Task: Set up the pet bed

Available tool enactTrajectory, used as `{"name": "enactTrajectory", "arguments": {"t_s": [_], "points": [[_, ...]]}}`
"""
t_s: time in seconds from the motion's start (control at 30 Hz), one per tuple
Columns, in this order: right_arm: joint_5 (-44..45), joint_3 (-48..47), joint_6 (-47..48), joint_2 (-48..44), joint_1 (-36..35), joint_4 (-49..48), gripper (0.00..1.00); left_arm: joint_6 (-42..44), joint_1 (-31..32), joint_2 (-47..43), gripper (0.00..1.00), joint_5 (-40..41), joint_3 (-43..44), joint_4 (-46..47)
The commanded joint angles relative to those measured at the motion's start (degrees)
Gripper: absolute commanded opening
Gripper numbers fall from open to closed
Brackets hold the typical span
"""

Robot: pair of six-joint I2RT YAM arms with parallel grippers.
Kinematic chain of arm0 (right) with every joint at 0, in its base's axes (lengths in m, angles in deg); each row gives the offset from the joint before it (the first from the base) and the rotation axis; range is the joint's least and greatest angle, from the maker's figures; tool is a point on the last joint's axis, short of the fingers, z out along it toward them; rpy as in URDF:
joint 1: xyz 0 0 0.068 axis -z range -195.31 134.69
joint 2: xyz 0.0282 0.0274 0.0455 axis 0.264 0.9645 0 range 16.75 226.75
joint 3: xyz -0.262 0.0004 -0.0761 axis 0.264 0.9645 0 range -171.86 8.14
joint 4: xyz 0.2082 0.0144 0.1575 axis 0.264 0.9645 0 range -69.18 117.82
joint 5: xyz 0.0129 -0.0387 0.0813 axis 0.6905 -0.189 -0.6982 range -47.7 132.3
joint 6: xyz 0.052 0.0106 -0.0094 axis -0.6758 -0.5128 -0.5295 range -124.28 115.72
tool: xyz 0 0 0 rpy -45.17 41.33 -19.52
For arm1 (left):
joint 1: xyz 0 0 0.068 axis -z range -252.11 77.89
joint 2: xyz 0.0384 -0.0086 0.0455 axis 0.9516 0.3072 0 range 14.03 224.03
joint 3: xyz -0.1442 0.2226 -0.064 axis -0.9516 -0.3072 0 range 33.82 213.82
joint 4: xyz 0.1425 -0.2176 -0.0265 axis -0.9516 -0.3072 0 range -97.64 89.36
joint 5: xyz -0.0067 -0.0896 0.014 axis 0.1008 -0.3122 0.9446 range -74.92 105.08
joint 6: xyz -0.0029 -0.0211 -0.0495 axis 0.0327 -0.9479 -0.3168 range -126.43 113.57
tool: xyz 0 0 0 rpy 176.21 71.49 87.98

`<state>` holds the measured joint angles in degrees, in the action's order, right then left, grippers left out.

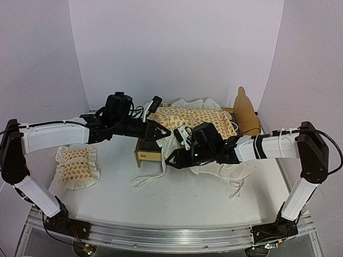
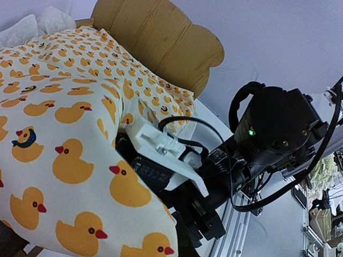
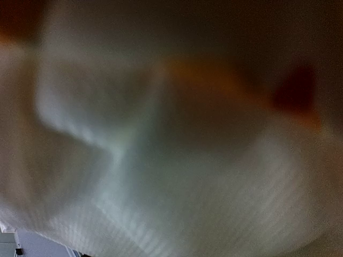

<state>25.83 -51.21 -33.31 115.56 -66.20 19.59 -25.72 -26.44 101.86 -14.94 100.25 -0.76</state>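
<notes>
1. The pillow (image 1: 77, 167) is lying on the table's (image 1: 187, 198) near-left.
2. The right gripper (image 1: 176, 159) is moving buried in white cloth; I cannot tell its jaws.
3. The left gripper (image 1: 156, 131) is staying... no, is sitting fully closed at the duck-print cover's (image 1: 195, 120) edge.
4. The pet bed (image 1: 146, 155) is standing mid-table under that cover.
</notes>
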Motion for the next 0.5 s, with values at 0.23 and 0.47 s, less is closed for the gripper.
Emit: {"name": "enactTrajectory", "arguments": {"t_s": [0.23,0.47], "points": [[15.68,7.08,-2.68,-1.45,-0.62,-23.20,0.38,4.27,-0.55,-1.47,0.00,1.25,2.48,-2.84],[-0.49,2.48,8.09,-5.94,-0.92,-6.20,0.53,6.28,-1.65,-0.63,0.02,6.50,6.78,-8.91]]}}
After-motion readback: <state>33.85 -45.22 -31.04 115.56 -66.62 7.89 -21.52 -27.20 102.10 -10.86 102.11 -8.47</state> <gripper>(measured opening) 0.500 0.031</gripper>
